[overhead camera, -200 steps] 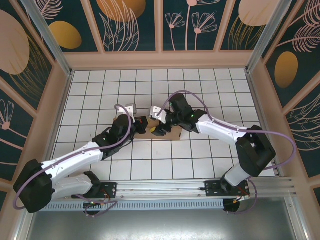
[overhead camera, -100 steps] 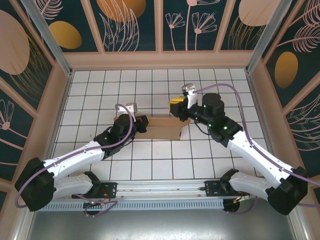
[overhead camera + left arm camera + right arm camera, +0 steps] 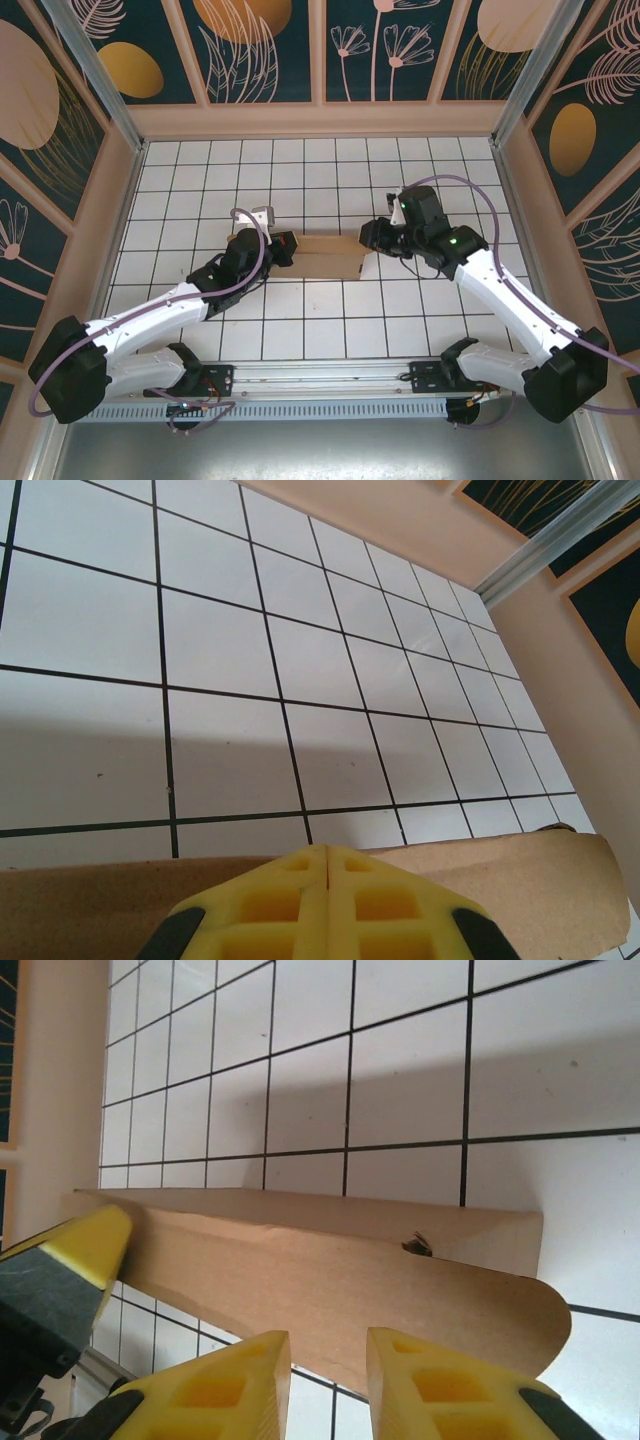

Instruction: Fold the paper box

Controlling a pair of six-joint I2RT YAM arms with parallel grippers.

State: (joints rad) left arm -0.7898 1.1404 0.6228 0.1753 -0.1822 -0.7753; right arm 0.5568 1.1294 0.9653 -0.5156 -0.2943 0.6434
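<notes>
The paper box (image 3: 325, 258) is a partly folded brown cardboard box with raised panels, standing on the white tiled floor between the two arms. My left gripper (image 3: 283, 247) is shut, its yellow fingertips (image 3: 328, 848) pressed together over the box's left end (image 3: 520, 880), with nothing visibly between them. My right gripper (image 3: 368, 237) sits at the box's right end. In the right wrist view its jaws (image 3: 328, 1345) stand a little apart, just short of a folded cardboard panel with a rounded flap (image 3: 330, 1280). One left finger (image 3: 70, 1260) shows at the far end of that panel.
Beige walls with dark floral panels (image 3: 320, 120) enclose the tiled floor on three sides. An aluminium rail (image 3: 320, 375) with both arm bases runs along the near edge. White tiles (image 3: 330, 170) stretch behind the box.
The right arm swung off the box's middle toward the right and back, then settled at the box's right end with its jaws narrower. The left arm stayed put.
</notes>
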